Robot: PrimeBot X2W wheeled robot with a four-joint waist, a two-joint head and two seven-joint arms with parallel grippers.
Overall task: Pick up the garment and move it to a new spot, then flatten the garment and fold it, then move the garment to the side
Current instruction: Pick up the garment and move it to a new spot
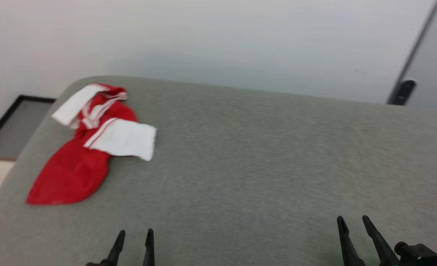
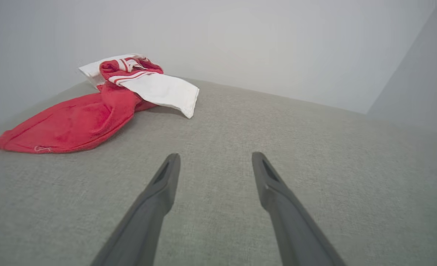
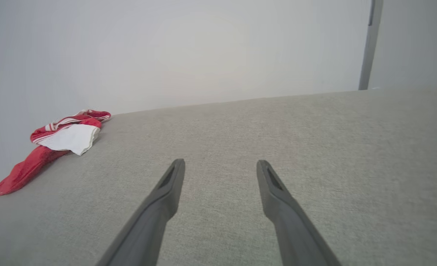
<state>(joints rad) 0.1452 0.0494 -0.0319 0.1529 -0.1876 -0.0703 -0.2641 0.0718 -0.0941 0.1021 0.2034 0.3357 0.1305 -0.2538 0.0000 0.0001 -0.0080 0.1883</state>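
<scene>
Near the far left corner of the table (image 1: 262, 155), the garment (image 1: 71, 170) lay bunched in a loose heap. Its red body trailed along the left edge, one white sleeve was folded over the top, and striped trim showed between the folds; the chest numerals were hidden. Both grippers hung low over the near edge, well apart from the cloth. The left gripper (image 1: 136, 232) had its two dark fingers spread wide with nothing between them, and the right gripper (image 1: 352, 218), toward the near right corner, was likewise spread and empty. The first step, picking the garment up, looked not yet begun. The next move would probably call for the left arm, the nearer one, to reach forward and leftward and pinch a raised fold, perhaps the sleeve, since the thin fabric lay flat at its near end and offered little to grab. The table had a plain grey woven cover, with open room to the right for spreading. Behind it stood a pale bare wall (image 1: 240, 37), with a dark upright strip (image 1: 419, 44) at the far right.
</scene>
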